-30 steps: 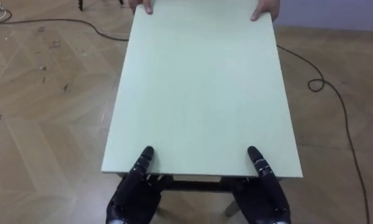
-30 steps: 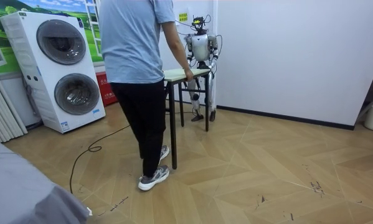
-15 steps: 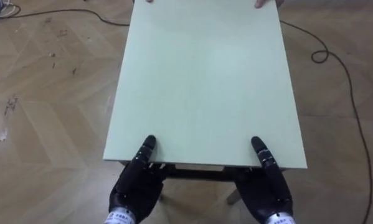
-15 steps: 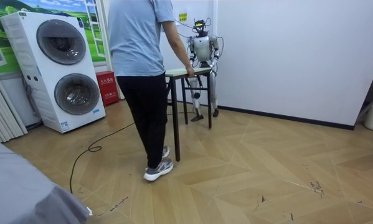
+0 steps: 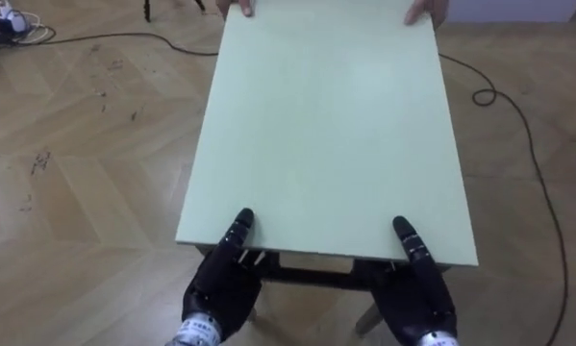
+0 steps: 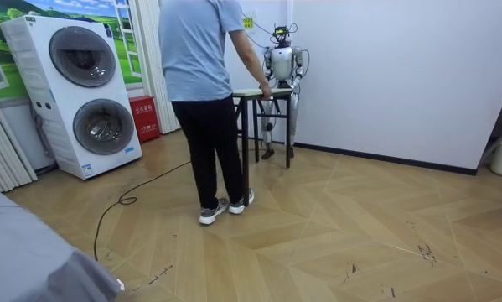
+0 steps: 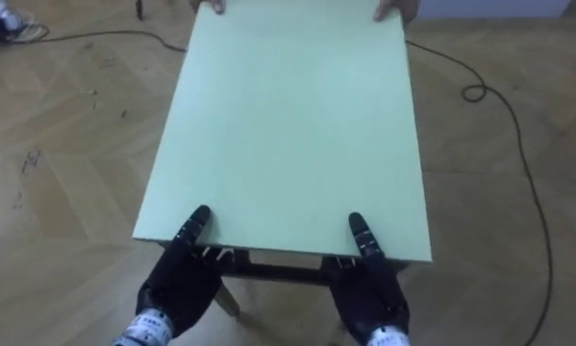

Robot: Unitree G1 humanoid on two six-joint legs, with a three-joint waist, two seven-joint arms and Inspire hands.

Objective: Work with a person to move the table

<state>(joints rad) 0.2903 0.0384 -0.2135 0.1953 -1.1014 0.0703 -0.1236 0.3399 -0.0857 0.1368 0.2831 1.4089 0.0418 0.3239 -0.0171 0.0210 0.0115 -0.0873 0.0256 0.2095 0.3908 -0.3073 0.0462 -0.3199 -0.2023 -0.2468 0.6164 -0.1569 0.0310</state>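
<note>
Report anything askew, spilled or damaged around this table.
Nothing stands out. The table looks level, with the left hand and right hand at its near edge and the person's hands at the far edge. The floor bears a few dark scuffs.

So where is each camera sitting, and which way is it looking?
Left eye view: on the robot's head, looking down at the table; left robot hand and right robot hand at its near edge, the person's hands at the far one.
Right eye view: just beside it, sharing that same scene.
Room view: across the room, facing the person and robot at the table's ends.
</note>
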